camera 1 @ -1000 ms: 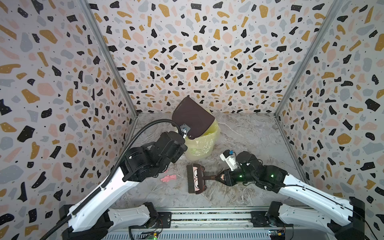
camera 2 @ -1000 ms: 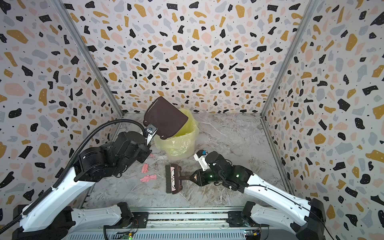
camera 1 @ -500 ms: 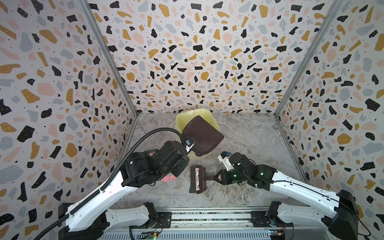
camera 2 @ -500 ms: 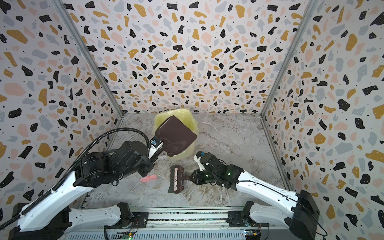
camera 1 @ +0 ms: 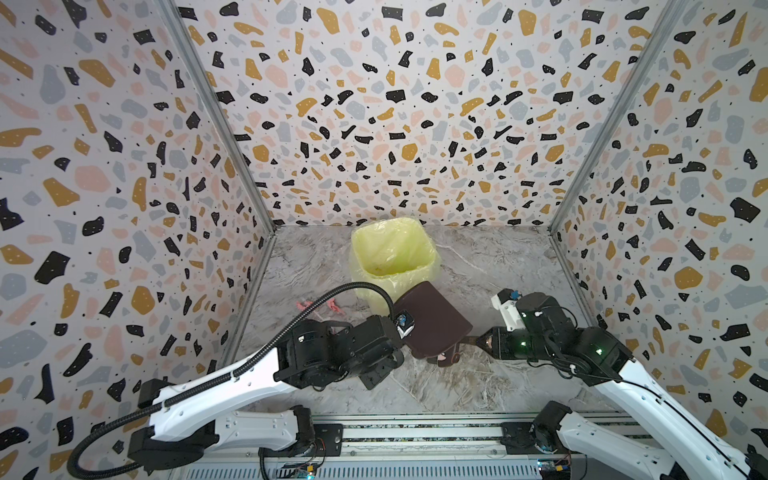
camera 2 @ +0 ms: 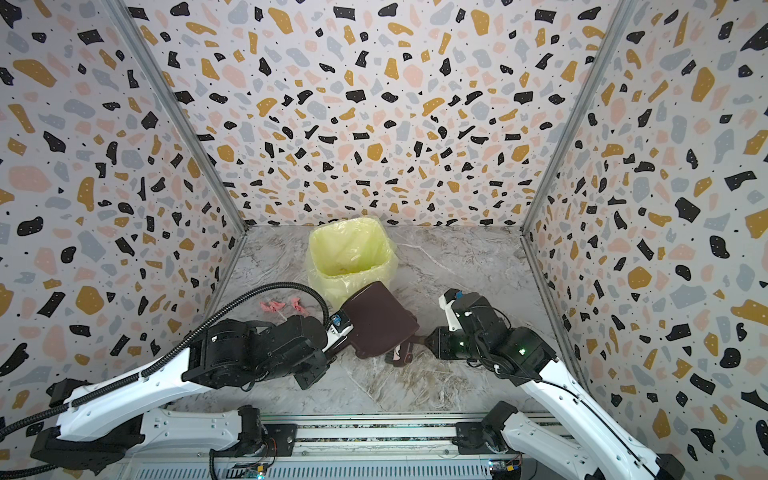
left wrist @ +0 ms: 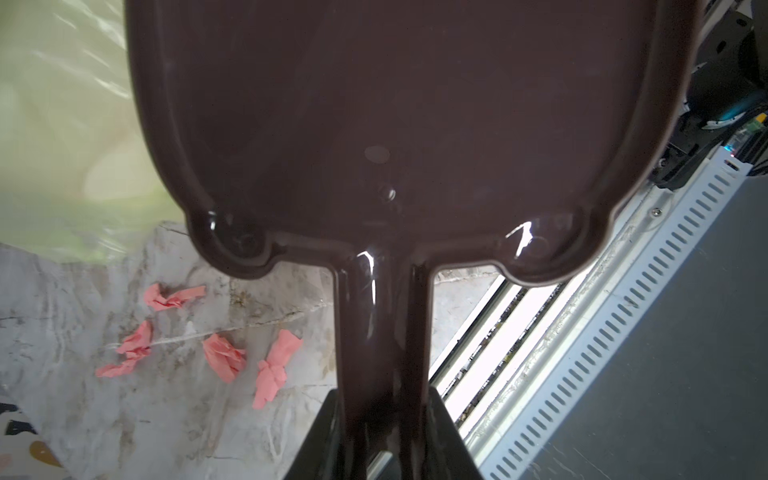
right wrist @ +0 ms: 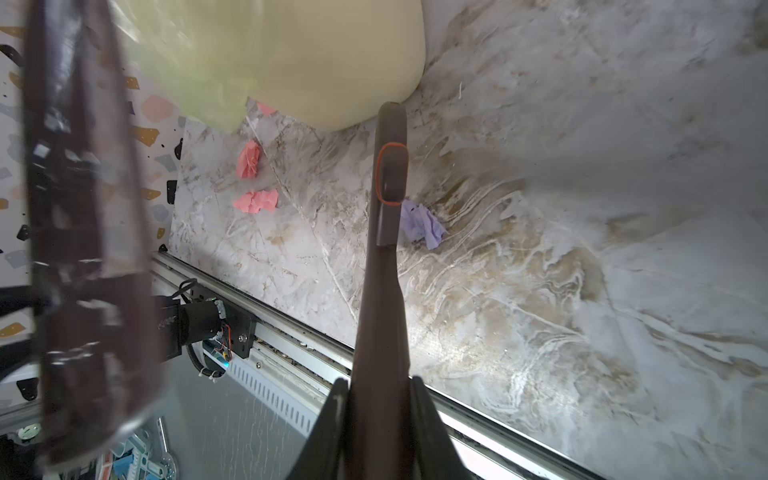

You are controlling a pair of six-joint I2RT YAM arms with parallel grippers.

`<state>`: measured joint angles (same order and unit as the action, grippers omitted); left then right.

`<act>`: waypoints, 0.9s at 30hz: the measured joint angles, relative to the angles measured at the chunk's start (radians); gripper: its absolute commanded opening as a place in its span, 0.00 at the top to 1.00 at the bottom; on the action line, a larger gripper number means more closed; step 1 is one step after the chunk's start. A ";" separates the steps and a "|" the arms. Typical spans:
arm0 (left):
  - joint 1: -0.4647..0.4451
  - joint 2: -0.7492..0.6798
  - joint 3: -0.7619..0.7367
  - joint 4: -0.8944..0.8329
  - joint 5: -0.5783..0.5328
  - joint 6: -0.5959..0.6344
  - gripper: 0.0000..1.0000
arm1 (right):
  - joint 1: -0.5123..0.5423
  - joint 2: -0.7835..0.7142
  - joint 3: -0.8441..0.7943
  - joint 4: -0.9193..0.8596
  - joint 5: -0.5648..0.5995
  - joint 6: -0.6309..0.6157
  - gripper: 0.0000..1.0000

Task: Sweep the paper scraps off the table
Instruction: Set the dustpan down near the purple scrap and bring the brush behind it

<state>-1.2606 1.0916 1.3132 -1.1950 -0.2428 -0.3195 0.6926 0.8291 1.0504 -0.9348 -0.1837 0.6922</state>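
My left gripper (camera 1: 406, 334) (left wrist: 382, 432) is shut on the handle of a dark brown dustpan (camera 1: 432, 324) (camera 2: 380, 322), held just in front of the bin. No scrap shows on the pan face (left wrist: 395, 104) in the left wrist view. My right gripper (camera 1: 478, 341) (right wrist: 380, 399) is shut on the handle of a brown brush (camera 2: 401, 354) (right wrist: 388, 174), its head partly hidden under the dustpan. Pink paper scraps (camera 1: 332, 306) (camera 2: 272, 306) (left wrist: 224, 357) (right wrist: 255, 201) lie on the table (camera 1: 478, 266) left of the bin. A lilac scrap (right wrist: 422, 224) lies beside the brush.
A bin with a yellow liner (camera 1: 374, 291) (camera 2: 328, 286) stands at the back middle of the table. Speckled walls close in the left, back and right sides. A metal rail (camera 1: 415, 434) runs along the front edge.
The left arm has brought the dustpan down from above the bin to in front of it, over the brush head. The right arm has drawn the brush to the right.
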 measured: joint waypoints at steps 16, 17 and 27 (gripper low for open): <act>-0.158 0.024 -0.243 -0.005 0.115 -0.227 1.00 | 0.061 0.216 0.185 -0.192 0.270 -0.193 1.00; -0.161 0.025 -0.256 -0.002 0.119 -0.236 1.00 | 0.086 0.226 0.188 -0.193 0.286 -0.197 1.00; -0.161 0.115 -0.365 0.048 0.130 -0.273 1.00 | 0.313 0.380 0.317 -0.226 0.475 -0.219 1.00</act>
<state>-1.4216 1.2064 0.9478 -1.1465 -0.1131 -0.5922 1.0058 1.2091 1.3670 -1.1606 0.2909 0.4732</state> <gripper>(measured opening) 0.285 0.236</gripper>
